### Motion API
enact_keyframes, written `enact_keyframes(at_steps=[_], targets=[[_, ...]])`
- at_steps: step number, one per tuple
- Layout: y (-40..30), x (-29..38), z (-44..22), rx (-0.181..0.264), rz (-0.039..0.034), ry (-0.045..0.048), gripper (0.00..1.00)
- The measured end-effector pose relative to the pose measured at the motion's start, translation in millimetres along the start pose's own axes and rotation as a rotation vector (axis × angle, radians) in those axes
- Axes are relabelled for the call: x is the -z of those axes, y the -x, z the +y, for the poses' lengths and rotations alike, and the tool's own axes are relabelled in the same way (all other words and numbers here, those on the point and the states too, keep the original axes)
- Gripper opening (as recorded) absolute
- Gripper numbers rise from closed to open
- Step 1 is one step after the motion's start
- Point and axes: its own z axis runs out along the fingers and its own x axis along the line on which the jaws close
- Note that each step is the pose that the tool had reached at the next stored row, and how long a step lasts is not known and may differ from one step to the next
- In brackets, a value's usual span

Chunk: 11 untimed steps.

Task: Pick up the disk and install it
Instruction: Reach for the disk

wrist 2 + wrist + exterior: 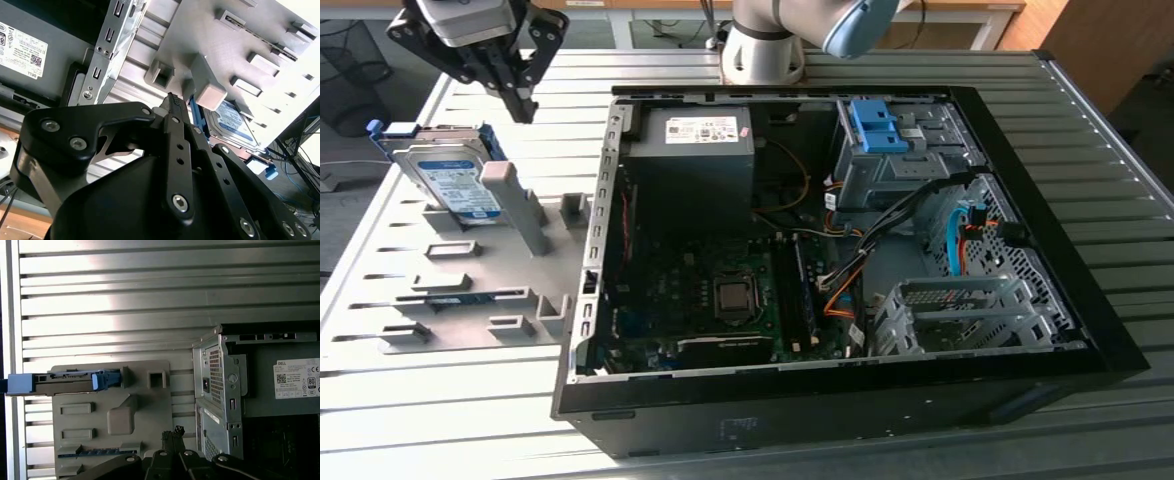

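Note:
The disk, a silver drive with a white-and-blue label in a blue carrier, stands on edge, leaning in the grey holder rack at the exterior view's left. My gripper hangs above the rack, just to the exterior view's right of the disk's top, shut with nothing in it and apart from the disk. In the second wrist view the closed fingertips point toward the rack, with the disk beyond them. The first wrist view shows the disk edge-on at the rack's far end and the gripper.
An open black computer case lies on the slatted metal table, with the mainboard, a power supply and a blue bracket on the metal drive bay. The arm's base stands behind the case. The rack has several raised posts and slots.

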Motion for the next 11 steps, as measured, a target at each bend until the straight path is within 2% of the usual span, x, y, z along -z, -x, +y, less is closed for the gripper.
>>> enact_keyframes(at_steps=[11], targets=[[-1.5,0.1,-0.1,0.0,0.0001,-0.0001,0.11]])
